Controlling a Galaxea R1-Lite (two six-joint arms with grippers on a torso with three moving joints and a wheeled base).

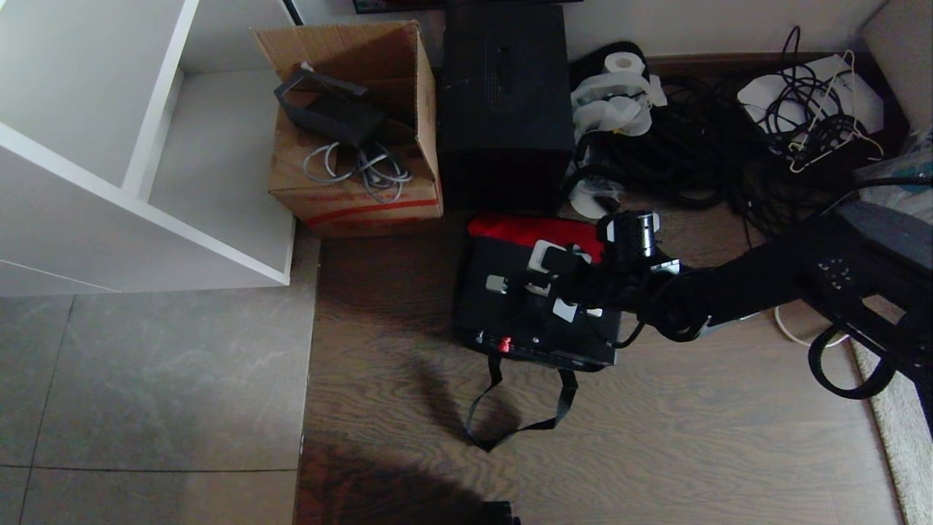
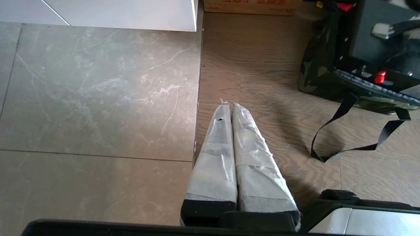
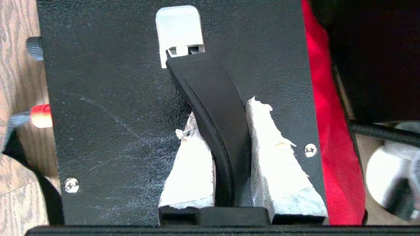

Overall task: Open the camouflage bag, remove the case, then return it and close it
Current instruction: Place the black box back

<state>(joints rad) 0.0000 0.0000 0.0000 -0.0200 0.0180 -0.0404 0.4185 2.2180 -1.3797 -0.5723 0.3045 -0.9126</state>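
Observation:
The camouflage bag [image 2: 313,70] lies open on the wooden floor, its red lining [image 1: 525,227] showing at the far side and a black strap loop [image 1: 510,426] trailing toward me. The flat black case [image 1: 496,324] rests in the bag's opening, with its small red latch [image 1: 503,344] at the near edge. My right gripper [image 1: 555,283] reaches in from the right and is shut on the case's black strap handle [image 3: 213,98]. That handle runs to a silver end [image 3: 178,29]. Well above the floor, nearer to me than the bag, my left gripper [image 2: 229,104] is shut and empty.
A brown cardboard box [image 1: 357,117] with cables stands behind and to the left of the bag, with a taller black box [image 1: 506,102] directly to the right of it. A white shelf unit [image 1: 146,146] fills the left. Tangled cables [image 1: 692,146] lie at the back right, and a rug edge [image 1: 904,437] at the right.

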